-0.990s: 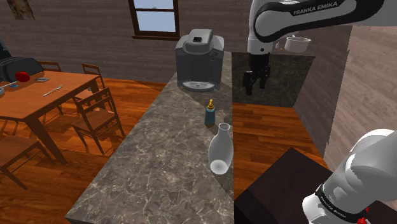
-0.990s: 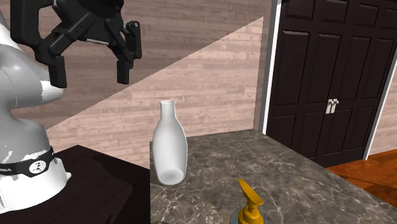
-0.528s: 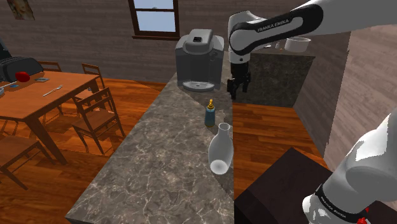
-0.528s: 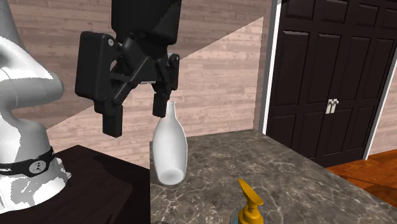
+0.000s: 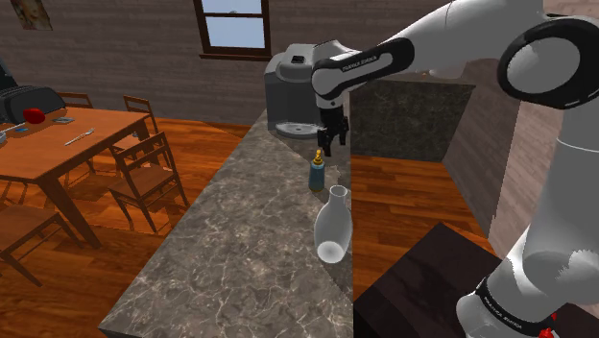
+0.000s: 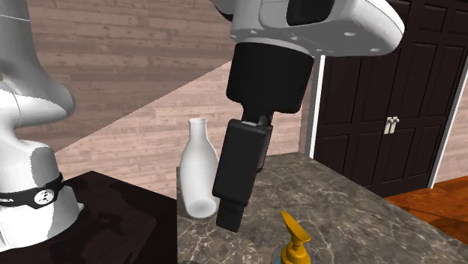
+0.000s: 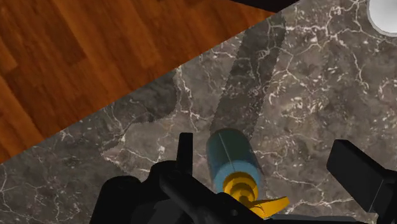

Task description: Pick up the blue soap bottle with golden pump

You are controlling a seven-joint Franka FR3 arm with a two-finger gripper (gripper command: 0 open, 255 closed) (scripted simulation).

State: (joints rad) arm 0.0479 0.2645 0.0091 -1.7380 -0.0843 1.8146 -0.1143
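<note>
wrist view: jaws spread wide over the blue soap bottle [image 7: 232,156] on the dark veined table [image 7: 305,95].
seen from the room, the bottle stands upright on the table straight below the jaws, its golden pump [image 7: 245,191] pointing up at them. it sits between the two fingers [image 7: 185,153], closer to one than the other, and neither touches it. in the shoulder view the jaws hang just above the pump. a white bottle [image 5: 332,226] stands well apart from the jaws, further along the table's edge, and a grey coffee machine [image 5: 299,91] sits just behind them.
</note>
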